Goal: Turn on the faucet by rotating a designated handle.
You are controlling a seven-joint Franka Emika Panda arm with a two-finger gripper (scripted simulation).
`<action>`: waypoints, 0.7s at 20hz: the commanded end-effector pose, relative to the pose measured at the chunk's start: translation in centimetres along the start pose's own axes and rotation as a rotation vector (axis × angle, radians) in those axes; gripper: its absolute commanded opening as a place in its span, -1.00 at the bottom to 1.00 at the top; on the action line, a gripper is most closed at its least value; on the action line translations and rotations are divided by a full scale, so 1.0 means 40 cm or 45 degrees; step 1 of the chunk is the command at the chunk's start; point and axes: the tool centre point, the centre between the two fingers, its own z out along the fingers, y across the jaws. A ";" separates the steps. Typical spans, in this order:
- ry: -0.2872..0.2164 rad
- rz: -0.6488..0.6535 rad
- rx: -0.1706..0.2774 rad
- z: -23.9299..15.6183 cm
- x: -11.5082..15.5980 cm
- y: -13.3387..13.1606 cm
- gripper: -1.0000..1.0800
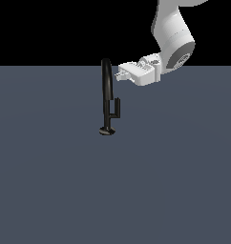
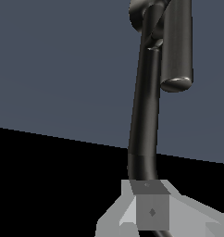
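Observation:
The faucet is a thin glossy black fixture with a tall arched pipe, standing on a small round base disc. Its handle, a short black bar, sits beside the lower pipe on the exterior view's right. My gripper points sideways at the upper pipe from the exterior view's right, well above the handle. Its fingertips are just short of the pipe. In the wrist view the pipe runs away from my gripper, with the handle beside it. The fingers look pressed together with nothing between them.
A flat dark blue-grey floor spreads all around the faucet. My white arm comes down from the upper part of the exterior view's right. Nothing else stands in view.

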 end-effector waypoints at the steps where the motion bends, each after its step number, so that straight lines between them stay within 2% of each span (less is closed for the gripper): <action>1: -0.063 0.057 0.054 0.005 0.051 -0.010 -1.00; 8: -0.205 0.191 0.181 0.026 0.172 -0.026 -1.00; 14: -0.280 0.263 0.250 0.045 0.238 -0.031 -1.00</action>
